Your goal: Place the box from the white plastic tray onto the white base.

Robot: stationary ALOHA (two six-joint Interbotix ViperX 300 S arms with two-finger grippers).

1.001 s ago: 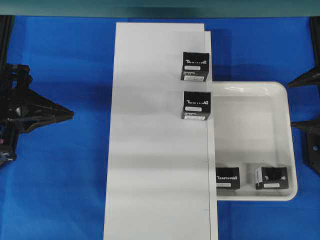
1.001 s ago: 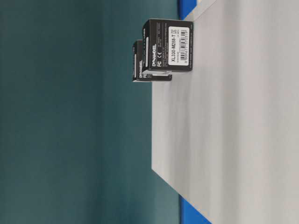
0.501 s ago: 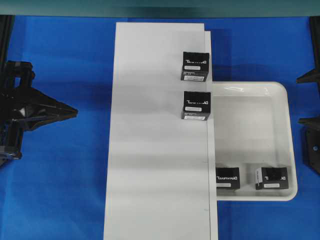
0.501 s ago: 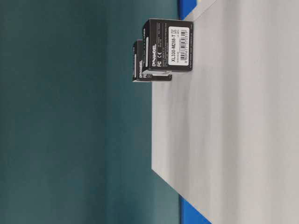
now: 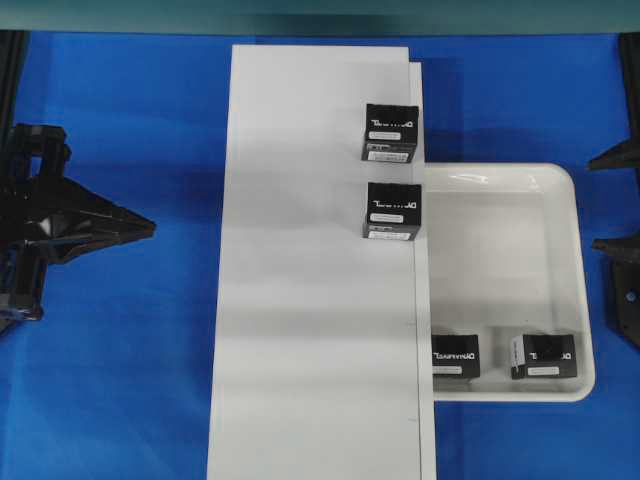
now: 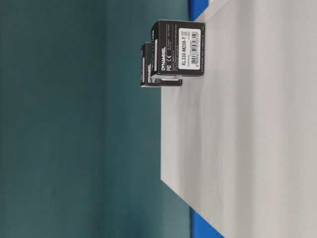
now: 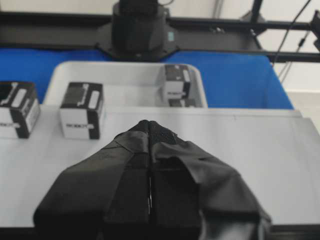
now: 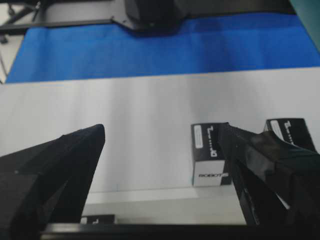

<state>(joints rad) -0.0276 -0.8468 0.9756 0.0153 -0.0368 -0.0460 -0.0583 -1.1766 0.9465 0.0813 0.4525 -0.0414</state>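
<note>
Two black boxes (image 5: 455, 356) (image 5: 544, 356) lie at the near end of the glossy white tray (image 5: 500, 260). Two more boxes (image 5: 390, 132) (image 5: 392, 211) stand on the right edge of the long white base (image 5: 310, 300). My left gripper (image 5: 150, 228) is shut and empty over the blue mat, left of the base. In the left wrist view the left gripper (image 7: 149, 122) points across the base toward the tray (image 7: 125, 67). My right gripper (image 5: 598, 202) is open and empty at the tray's right side. In the right wrist view the right gripper (image 8: 161, 131) frames a box on the base (image 8: 209, 155).
A blue mat (image 5: 130, 380) covers the table around the base and tray. The tray's far half holds nothing. The table-level view shows the two boxes on the base (image 6: 177, 48) against a teal wall (image 6: 74, 124). Black arm mounts stand at both sides.
My left gripper has shifted slightly toward the base. My right gripper's fingers have drawn back a little toward the right edge. The boxes have not moved.
</note>
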